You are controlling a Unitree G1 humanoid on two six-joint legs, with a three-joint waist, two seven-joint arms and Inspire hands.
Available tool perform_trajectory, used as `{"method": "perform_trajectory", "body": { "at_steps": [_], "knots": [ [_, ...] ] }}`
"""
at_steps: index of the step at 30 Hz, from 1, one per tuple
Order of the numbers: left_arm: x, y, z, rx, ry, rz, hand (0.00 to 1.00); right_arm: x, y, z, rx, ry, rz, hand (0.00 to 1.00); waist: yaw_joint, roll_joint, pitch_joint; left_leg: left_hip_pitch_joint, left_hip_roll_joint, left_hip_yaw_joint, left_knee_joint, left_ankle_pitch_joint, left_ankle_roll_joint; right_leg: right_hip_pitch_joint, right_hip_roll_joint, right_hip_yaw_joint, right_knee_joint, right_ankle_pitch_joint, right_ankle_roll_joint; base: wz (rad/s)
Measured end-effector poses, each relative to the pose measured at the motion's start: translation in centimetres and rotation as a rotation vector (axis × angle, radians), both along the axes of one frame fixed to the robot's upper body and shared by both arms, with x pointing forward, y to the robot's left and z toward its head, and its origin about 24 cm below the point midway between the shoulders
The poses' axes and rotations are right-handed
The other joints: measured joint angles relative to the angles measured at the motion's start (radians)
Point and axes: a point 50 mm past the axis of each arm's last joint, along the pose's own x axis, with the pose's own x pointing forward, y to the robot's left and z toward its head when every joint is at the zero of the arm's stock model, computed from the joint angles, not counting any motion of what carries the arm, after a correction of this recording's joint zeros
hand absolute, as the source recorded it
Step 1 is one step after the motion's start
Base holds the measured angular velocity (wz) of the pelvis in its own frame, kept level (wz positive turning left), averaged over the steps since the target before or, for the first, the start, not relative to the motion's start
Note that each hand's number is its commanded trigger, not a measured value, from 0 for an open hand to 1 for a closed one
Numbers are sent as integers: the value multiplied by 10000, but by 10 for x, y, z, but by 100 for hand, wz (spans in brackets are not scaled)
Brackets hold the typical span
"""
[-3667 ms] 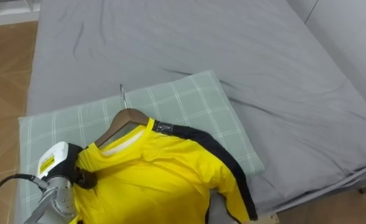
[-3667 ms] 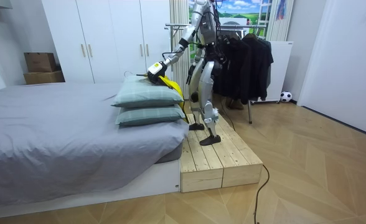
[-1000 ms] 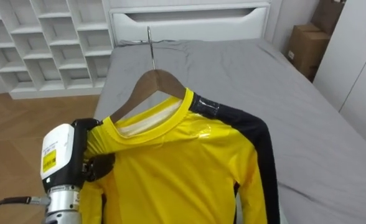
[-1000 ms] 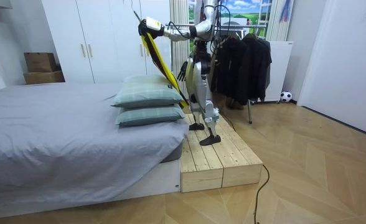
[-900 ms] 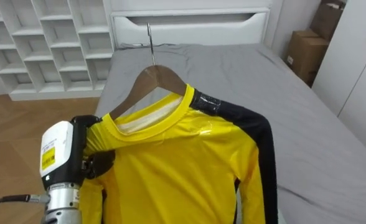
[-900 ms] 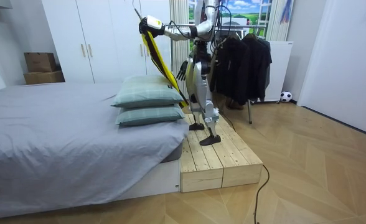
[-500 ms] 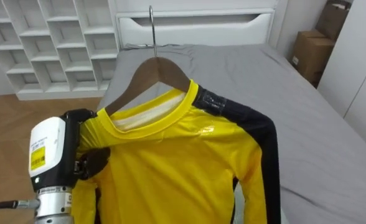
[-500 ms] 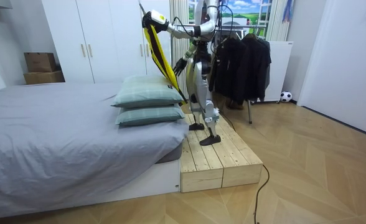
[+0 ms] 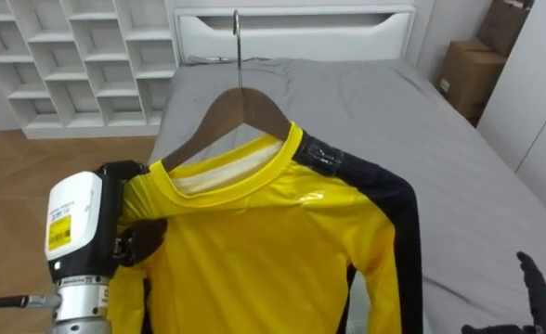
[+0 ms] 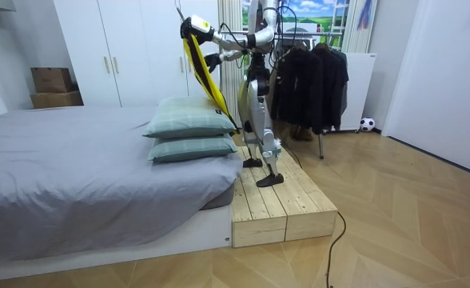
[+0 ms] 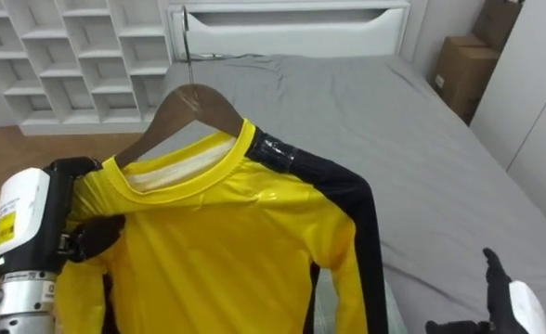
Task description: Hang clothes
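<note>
Left hand, lower left of the frame, is clamping the yellow shirt at one shoulder, over the end of the wooden hanger, and holding it above the bed. Right hand is showing at lower right, fingers straight and holding nothing. Risk: with the grip sitting off-centre, the hanger may be tipping and shedding the shirt's free shoulder before reaching the clothes rack.

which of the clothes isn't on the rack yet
The yellow shirt on the wooden hanger, gripped at its shoulder by the left hand and held up high. The other clothes are dark and already hang on the rack.
</note>
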Motion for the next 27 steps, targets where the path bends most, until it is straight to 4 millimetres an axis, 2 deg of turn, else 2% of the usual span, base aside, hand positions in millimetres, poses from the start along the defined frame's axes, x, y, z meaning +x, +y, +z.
{"method": "perform_trajectory", "body": {
  "at_steps": [6,9,15,27],
  "knots": [
    [-1,-5,10,434,36,-459,100,8,12,29,-1935,-985,1116,0,238,-53,-6,-39,-5,13,1,0,0,-13,-4,-6,-43,0,0,0],
    [-1,-8,16,488,-94,-650,100,11,20,32,-2602,-1202,1521,0,391,-55,-11,-75,-4,9,3,0,0,-1,4,-4,-177,1,-1,0],
    [-1,-10,16,398,-79,-666,100,16,36,42,-3780,-1471,2571,0,432,-24,-23,-100,-4,5,9,0,-1,-1,9,35,-162,1,-2,0],
    [0,-9,14,447,296,-653,100,29,55,80,-4567,-3129,3565,0,436,-23,-31,-89,-2,4,7,0,0,1,0,73,-114,19,0,0]
  ]
}}
